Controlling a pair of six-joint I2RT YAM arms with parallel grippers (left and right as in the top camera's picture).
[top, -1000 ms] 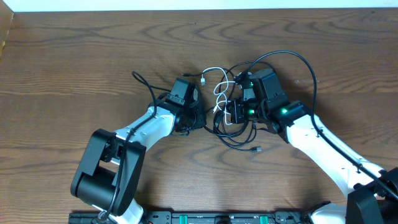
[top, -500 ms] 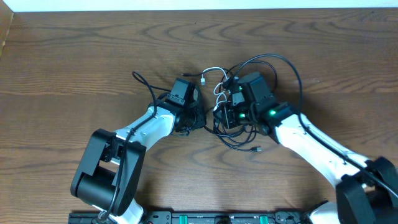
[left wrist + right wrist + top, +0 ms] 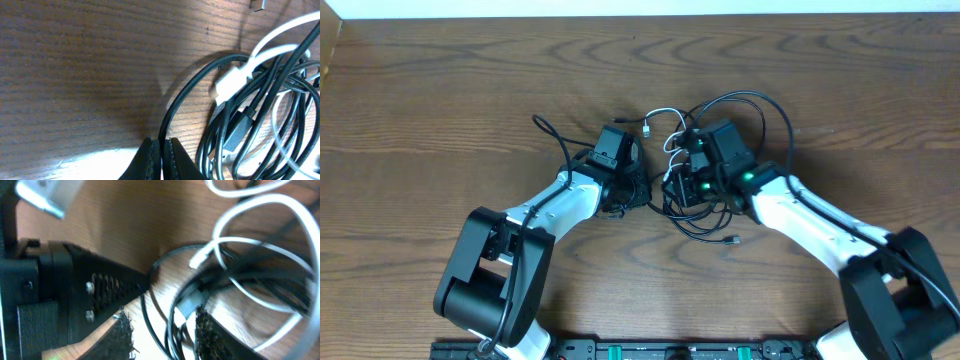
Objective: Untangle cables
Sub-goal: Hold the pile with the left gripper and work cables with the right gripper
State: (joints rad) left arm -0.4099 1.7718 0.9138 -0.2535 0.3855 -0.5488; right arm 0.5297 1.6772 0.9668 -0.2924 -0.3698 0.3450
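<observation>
The cables lie in one tangle (image 3: 698, 205) at the table's middle. A white cable (image 3: 665, 122) loops at its top and a black loop (image 3: 765, 105) arches over my right wrist. A black plug (image 3: 732, 240) trails in front. My left gripper (image 3: 640, 192) sits at the tangle's left edge. In the left wrist view it (image 3: 162, 160) is shut on a black cable (image 3: 167, 117), beside a white plug (image 3: 230, 82). My right gripper (image 3: 678, 188) is low over the tangle. It (image 3: 165, 337) is open, with black cables (image 3: 175, 315) between its fingers and the white cable (image 3: 260, 245) beyond.
The left gripper's black body (image 3: 75, 290) is close beside the right one. A thin black cord (image 3: 548, 132) curves off behind the left arm. Bare wooden table (image 3: 440, 90) surrounds the tangle; its far edge meets a white wall.
My right arm has moved left into the tangle, and the black loop above it has drawn narrower and shifted left. The left arm has not moved.
</observation>
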